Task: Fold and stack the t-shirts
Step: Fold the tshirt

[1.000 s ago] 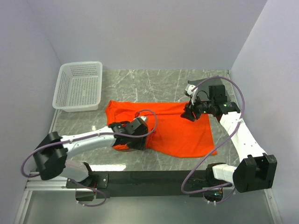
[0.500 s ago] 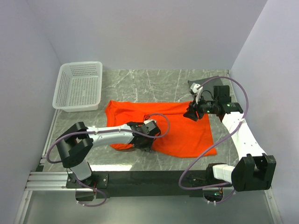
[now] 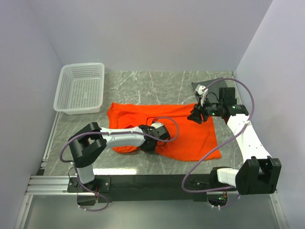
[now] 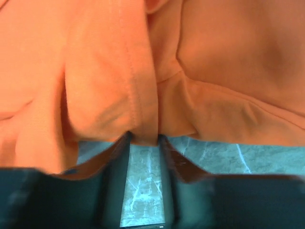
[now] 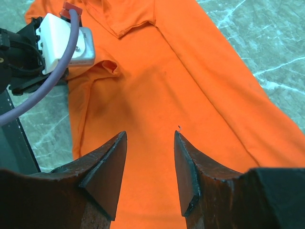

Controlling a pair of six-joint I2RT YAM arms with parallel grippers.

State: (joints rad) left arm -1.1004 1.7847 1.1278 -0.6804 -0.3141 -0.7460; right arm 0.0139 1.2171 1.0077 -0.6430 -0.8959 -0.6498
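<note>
The orange t-shirt lies spread on the marble table, with its near left part bunched up. My left gripper sits low on that bunched part. In the left wrist view its jaws are closing on a hemmed fold of the orange cloth. My right gripper hovers above the shirt's far right part. In the right wrist view it is open and empty over smooth orange cloth. The dark grey t-shirt lies at the table's far right corner.
A white lattice basket stands at the far left of the table. The left wrist's white camera block and purple cable show at the upper left of the right wrist view. Walls close in on three sides.
My left gripper has moved down and slightly right at the shirt's near edge, closing on the fold, and its arm has folded in. My right gripper has shifted slightly right and away.
</note>
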